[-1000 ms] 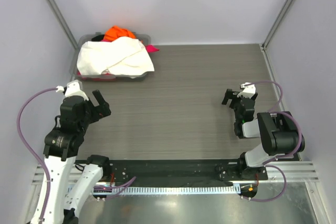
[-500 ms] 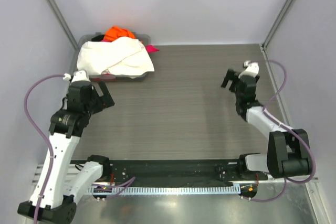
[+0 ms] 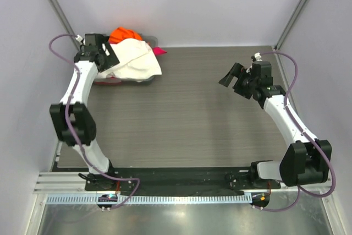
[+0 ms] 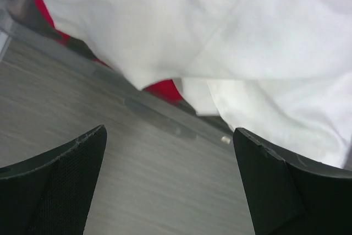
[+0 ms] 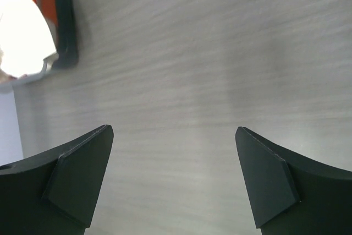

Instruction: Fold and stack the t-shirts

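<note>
Grey bin (image 3: 152, 40) sits at the far-left corner of the table (image 3: 187, 119). Cream shirt (image 3: 132, 63) lies heaped on top of the bin and spills over its near and right rims, and a bit of red shows under the hanging hem at the near side. Orange shirt (image 3: 122, 33) is bunched at the back of the bin, behind the cream one. Pink shirt (image 3: 159, 51) pokes out at the bin's right edge, just a small tip visible. Left gripper (image 4: 169, 131) is at the bin's left-near side, right by the left edge of the cream shirt, with the arm stretched far forward from its base. Left fingers (image 4: 60, 185) are spread wide with nothing between them; in the wrist view the bin's rim and the draped cream cloth lie ahead of the gap, and contact with the cloth cannot be told. Right gripper (image 5: 174, 129) hangs over bare table well to the right of the bin, pointing toward it. Right fingers (image 5: 74, 174) are also spread wide and hold nothing. The right wrist view catches the bin's dark corner far up-left, with cream and pink cloth just beside it.
</note>
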`<state>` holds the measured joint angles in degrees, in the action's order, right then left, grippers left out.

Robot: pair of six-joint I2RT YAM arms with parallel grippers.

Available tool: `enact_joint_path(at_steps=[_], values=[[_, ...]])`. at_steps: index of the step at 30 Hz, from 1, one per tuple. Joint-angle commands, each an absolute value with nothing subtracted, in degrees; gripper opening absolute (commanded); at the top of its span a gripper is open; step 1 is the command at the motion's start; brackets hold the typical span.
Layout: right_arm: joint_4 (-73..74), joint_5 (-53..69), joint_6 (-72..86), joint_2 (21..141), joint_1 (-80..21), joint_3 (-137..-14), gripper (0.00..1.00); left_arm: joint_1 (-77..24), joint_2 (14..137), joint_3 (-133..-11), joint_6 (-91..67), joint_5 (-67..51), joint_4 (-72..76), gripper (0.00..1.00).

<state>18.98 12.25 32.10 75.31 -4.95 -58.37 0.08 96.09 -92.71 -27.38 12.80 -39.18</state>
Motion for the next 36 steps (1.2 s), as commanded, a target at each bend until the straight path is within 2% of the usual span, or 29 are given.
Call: enact_joint_path(at_steps=[1, 8, 11, 14, 15, 19, 20, 22, 23, 29, 32, 36], values=[[25.2, 15.8, 33.9, 70.8, -6.1, -61.0, 1.00, 2.4, 105.6, -98.4, -25.0, 8.3, -35.9, 0.98], [27.2, 12.9, 33.3, 67.3, -10.5, -61.5, 1.00, 4.8, 117.9, -105.6, -25.7, 7.0, -33.7, 0.95], [27.2, 11.4, 33.0, 67.9, -12.1, -61.5, 1.00, 5.4, 120.0, -107.0, -26.5, 7.1, -32.1, 0.88], [27.3, 10.5, 33.0, 69.3, -13.4, -61.5, 1.00, 5.4, 121.0, -109.9, -27.2, 7.7, -32.6, 0.63], [27.3, 10.0, 33.0, 69.4, -13.8, -61.6, 1.00, 5.4, 120.4, -111.1, -27.4, 8.4, -33.0, 0.50], [27.4, 9.3, 33.3, 69.9, -15.3, -62.7, 1.00, 5.3, 117.3, -113.9, -29.4, 9.3, -35.3, 0.26], [27.5, 9.2, 33.4, 70.0, -15.8, -62.8, 1.00, 5.4, 116.6, -114.5, -30.5, 9.6, -35.9, 0.23], [28.4, 9.1, 33.6, 69.7, -16.2, -63.6, 1.00, 5.1, 113.7, -116.1, -31.4, 9.6, -37.6, 0.03], [28.6, 9.2, 33.6, 69.3, -16.3, -63.9, 1.00, 4.9, 112.7, -117.0, -31.8, 9.7, -38.2, 0.00], [32.6, 6.4, 33.7, 65.7, -16.3, -67.4, 1.00, 0.5, 103.8, -123.0, -32.0, 9.1, -40.6, 0.00], [36.1, 2.2, 33.7, 63.4, -16.2, -70.9, 1.00, -7.5, 100.9, -130.2, -30.9, 7.6, -41.2, 0.00], [41.3, -4.7, 35.2, 58.5, -16.3, -74.7, 1.00, -16.3, 97.5, -132.7, -30.1, 5.3, -40.7, 0.00]])
